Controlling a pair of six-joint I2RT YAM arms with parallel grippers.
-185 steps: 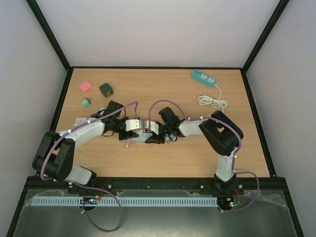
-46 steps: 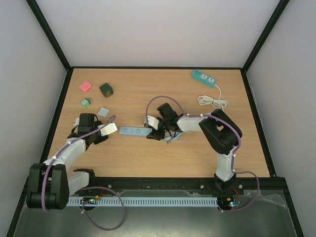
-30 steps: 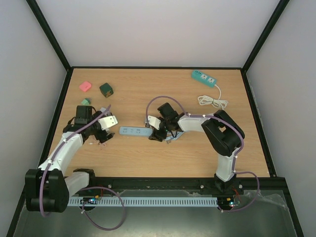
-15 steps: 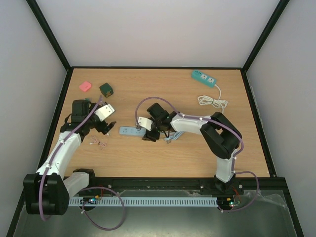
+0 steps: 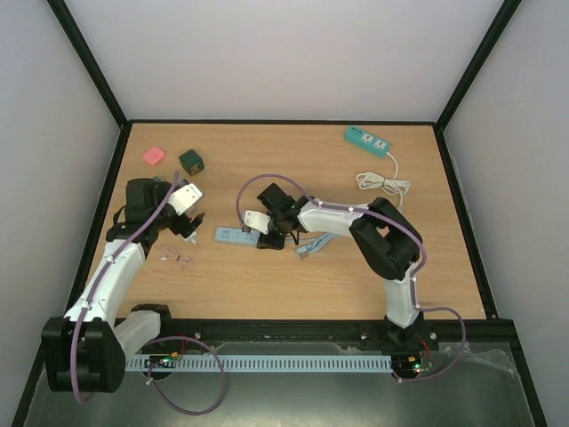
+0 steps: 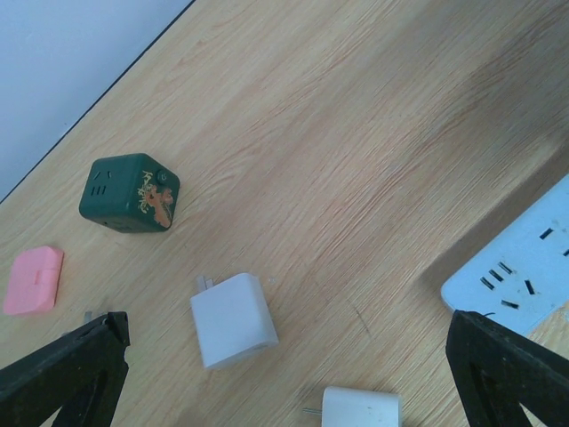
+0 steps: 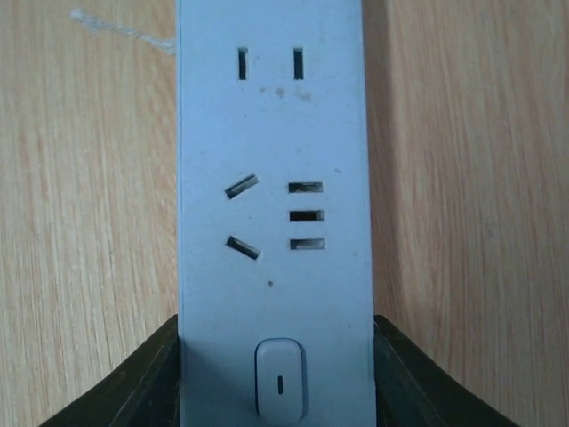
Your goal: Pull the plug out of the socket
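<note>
The socket is a pale blue-white power strip (image 5: 231,236) lying flat on the table; its end also shows in the left wrist view (image 6: 524,267). No plug sits in its visible outlets (image 7: 271,178). My right gripper (image 5: 263,231) is shut on the strip's switch end, a finger pressed to each long side (image 7: 276,391). Two loose white plugs lie on the wood left of the strip, one (image 6: 233,318) with its prongs pointing up-left, the other (image 6: 360,409) at the frame's bottom edge. My left gripper (image 5: 189,212) hangs open above them (image 6: 284,342), holding nothing.
A dark green cube adapter (image 5: 190,161) (image 6: 130,192) and a pink block (image 5: 154,156) (image 6: 32,280) lie at the far left. A teal power strip (image 5: 367,140) with a coiled white cord (image 5: 384,184) is at the far right. A small wire tangle (image 5: 179,259) lies near the left arm.
My right gripper has slid left along the strip and closed onto its sides. My left arm has swung further left and back, its jaws staying wide.
</note>
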